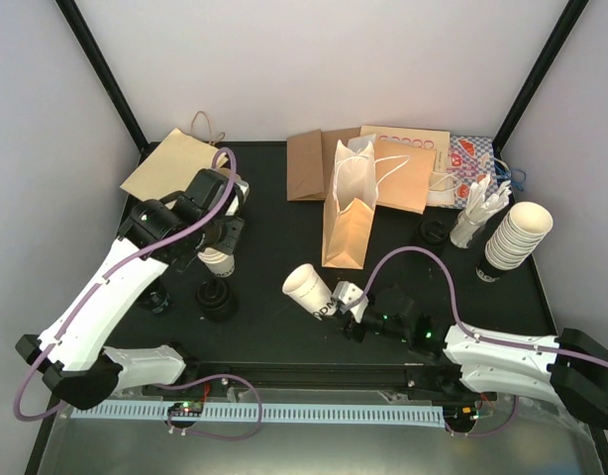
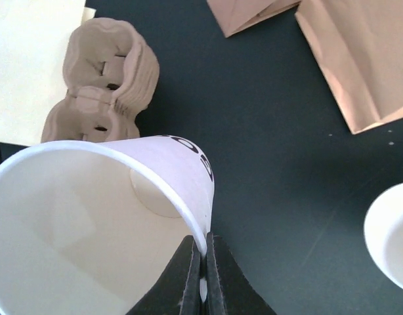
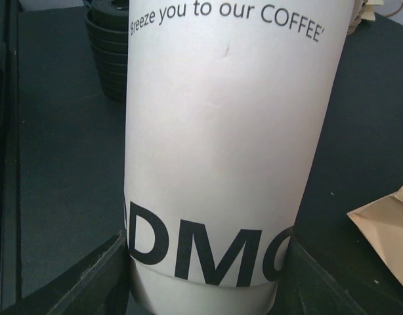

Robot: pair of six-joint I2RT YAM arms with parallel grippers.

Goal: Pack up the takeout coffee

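No cup with a lid on it shows. My left gripper (image 1: 221, 247) (image 2: 203, 262) is shut on the rim of a lidless cream-white paper cup (image 1: 219, 263) (image 2: 90, 216), one finger inside and one outside. My right gripper (image 1: 341, 297) (image 3: 208, 275) is shut around the base of a second lidless cup (image 1: 306, 285) (image 3: 228, 131) with black lettering, held tilted towards the left, its mouth open. That cup's rim also shows in the left wrist view (image 2: 393, 237). A stack of black sip lids (image 1: 217, 299) (image 3: 109, 46) stands between the two cups.
An open kraft paper bag (image 1: 349, 213) lies at the centre. Flat brown bags (image 1: 309, 163) lie behind it. The brown pulp carrier tray (image 2: 100, 79) lies beside my left gripper. A stack of lidless cups (image 1: 517, 237) and more black lids (image 1: 433, 233) stand at right.
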